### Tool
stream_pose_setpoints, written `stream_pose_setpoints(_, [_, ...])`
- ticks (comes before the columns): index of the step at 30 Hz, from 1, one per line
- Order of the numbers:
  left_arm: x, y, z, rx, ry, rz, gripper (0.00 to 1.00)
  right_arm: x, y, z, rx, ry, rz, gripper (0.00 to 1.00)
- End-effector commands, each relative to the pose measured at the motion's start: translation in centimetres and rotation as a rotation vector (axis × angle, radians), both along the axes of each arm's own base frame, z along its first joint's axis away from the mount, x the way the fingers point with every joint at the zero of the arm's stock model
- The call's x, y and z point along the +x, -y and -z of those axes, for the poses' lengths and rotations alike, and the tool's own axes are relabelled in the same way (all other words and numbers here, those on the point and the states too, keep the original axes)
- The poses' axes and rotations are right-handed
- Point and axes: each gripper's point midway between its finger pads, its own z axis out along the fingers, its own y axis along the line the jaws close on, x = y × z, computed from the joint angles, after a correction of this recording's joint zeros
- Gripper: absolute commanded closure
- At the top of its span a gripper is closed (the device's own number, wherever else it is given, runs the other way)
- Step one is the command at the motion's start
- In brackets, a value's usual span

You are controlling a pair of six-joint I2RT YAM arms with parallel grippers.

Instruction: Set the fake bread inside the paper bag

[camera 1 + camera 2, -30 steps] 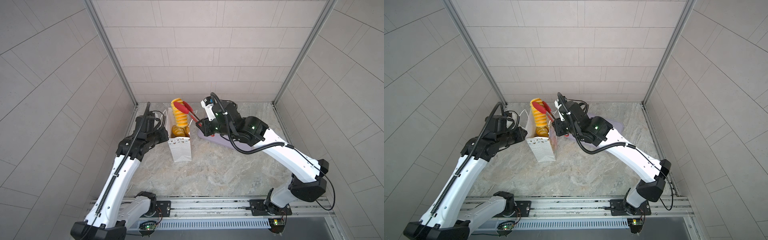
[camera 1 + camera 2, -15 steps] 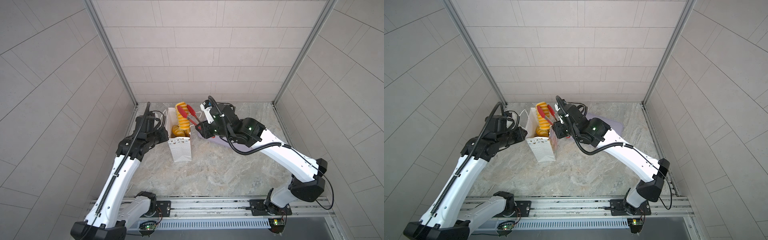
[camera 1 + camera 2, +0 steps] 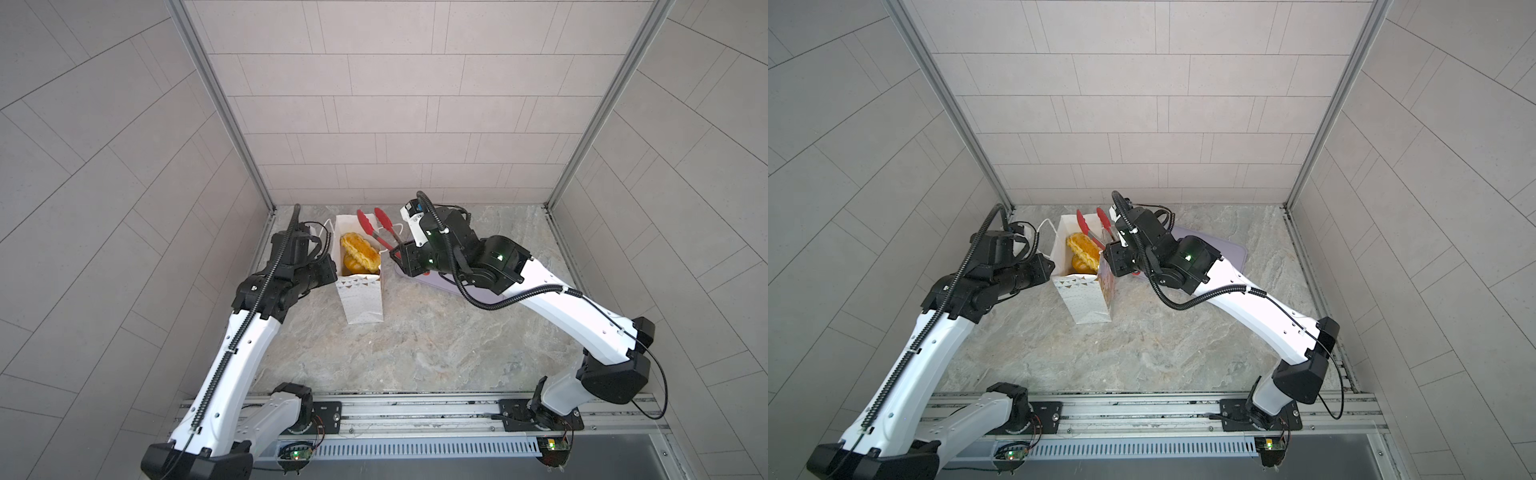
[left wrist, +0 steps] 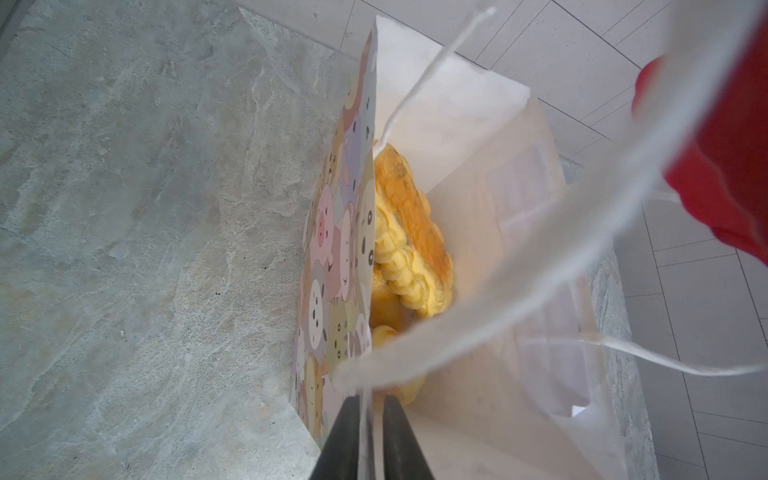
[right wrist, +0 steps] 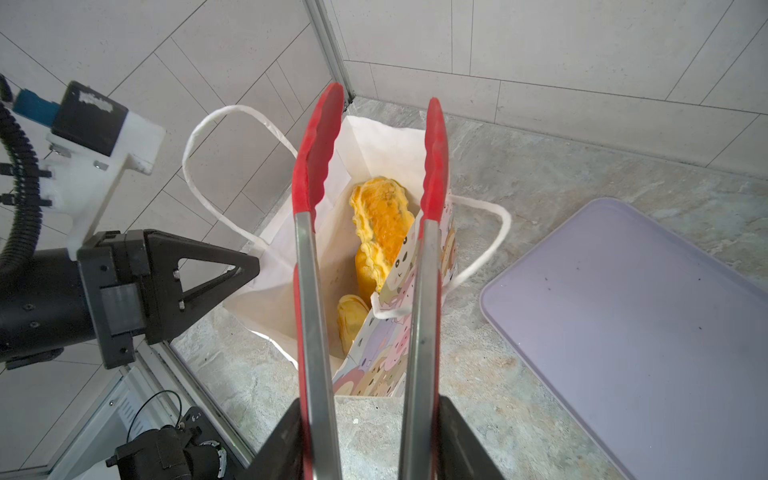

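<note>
Fake bread [image 3: 360, 252] just fell from tongs [image 3: 376, 226] into paper bag [image 3: 360, 299]: R gripper [image 5: 370, 415] holds slackened tongs, L gripper [image 4: 368, 401] pinches rim, tray [image 5: 623, 332] looks bare, prob done

This looks like a robot lab, a small booth with grey tiled walls [image 3: 386, 104] on three sides, shiny metal posts [image 3: 220, 104] in the corners, a stone-look table top [image 3: 415, 345], and two white and black robot arms [image 3: 245, 353] fixed to a metal rail [image 3: 415, 409] at the front.
</note>
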Motion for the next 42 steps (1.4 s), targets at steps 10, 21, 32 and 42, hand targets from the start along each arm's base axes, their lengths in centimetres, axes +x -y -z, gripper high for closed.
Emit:
stream_pose_setpoints(10, [-0.9,-0.8,-5.8,0.046,0.107,0.004,0.74,0.1,2.4,-5.5,0.052,0.135,0.037,0.56])
stream_pose_setpoints(21, [-0.6,-3.7,-12.4,0.187,0.245,-0.077,0.41,2.2,11.3,-6.1,0.043,0.156,0.214,0.57])
stream_pose_setpoints(32, [2.4,-7.9,-11.3,0.181,0.24,-0.265,0.15,4.4,27.8,3.5,-0.13,0.025,0.619,0.56])
stream_pose_setpoints(42, [6.0,-12.9,-5.3,0.119,0.178,-0.519,0.0,5.2,39.5,17.2,-0.261,-0.196,0.939,0.56])
